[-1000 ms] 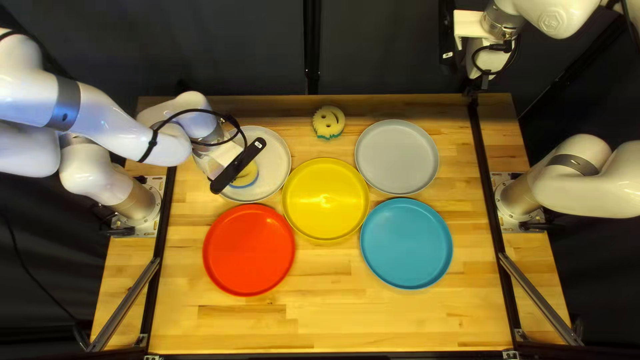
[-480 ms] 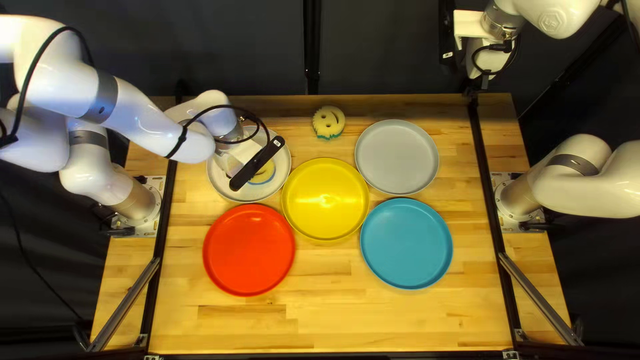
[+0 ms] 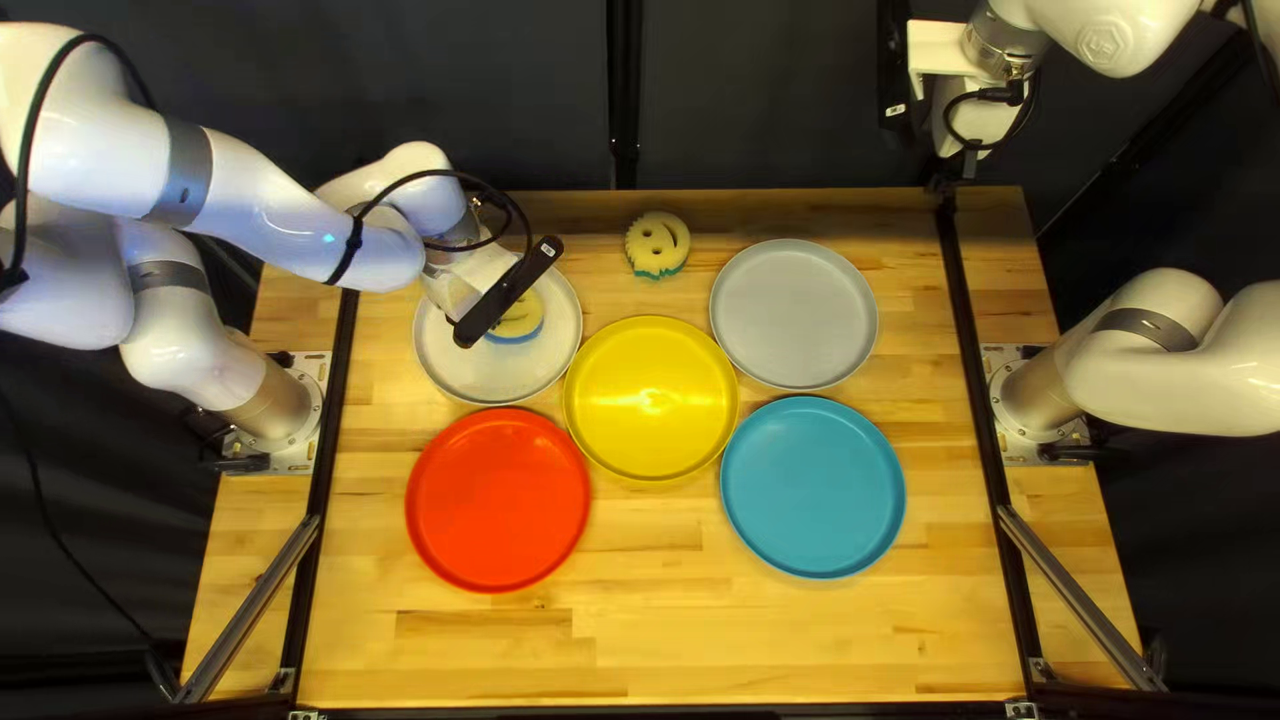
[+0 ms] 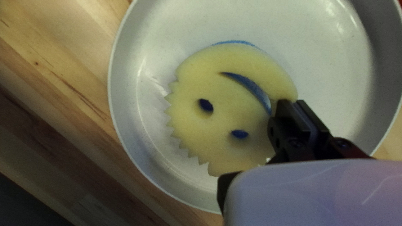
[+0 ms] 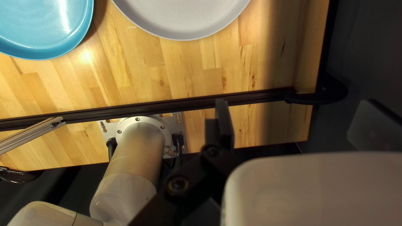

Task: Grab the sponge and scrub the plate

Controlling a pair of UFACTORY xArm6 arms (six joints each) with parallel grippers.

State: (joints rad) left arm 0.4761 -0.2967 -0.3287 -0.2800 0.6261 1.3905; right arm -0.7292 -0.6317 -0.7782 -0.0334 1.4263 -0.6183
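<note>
One red plate point(image 3: 498, 500), yellow plate point(image 3: 651, 400) beside white plate point(image 3: 467, 374); left gripper point(image 3: 460, 284) pinching sponge point(image 4: 201, 138); right gripper point(image 3: 956, 167) wide

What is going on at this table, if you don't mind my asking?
My left gripper is shut on the edge of a round, pale yellow smiley-face sponge, which lies in a round white plate. That fits scrubbing the plate, though this moment alone does not prove a stroke. My right gripper is open, away from the plates. A second yellow smiley sponge with a teal edge sits near the far edge, beyond a round yellow plate.
</note>
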